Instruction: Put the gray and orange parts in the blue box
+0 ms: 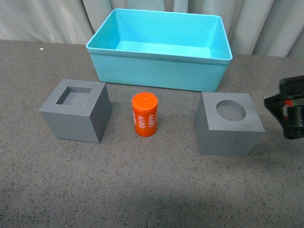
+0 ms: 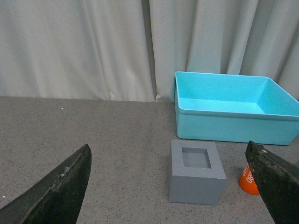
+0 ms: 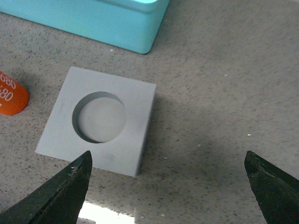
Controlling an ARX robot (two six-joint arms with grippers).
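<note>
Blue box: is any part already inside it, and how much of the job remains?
Nothing is done yet: the blue box is empty. The square-hole cube, the orange cylinder and the round-hole cube all stand on the table before it. In hand: the right gripper, open, is near the round-hole cube but holds nothing; the left gripper is open too. All three parts remain to move.

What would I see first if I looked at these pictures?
The big blue box at the back jumps out first, with nothing in it. In front stands the bright orange cylinder, upright between the square-hole gray cube on its left and the round-hole gray cube on its right.
</note>
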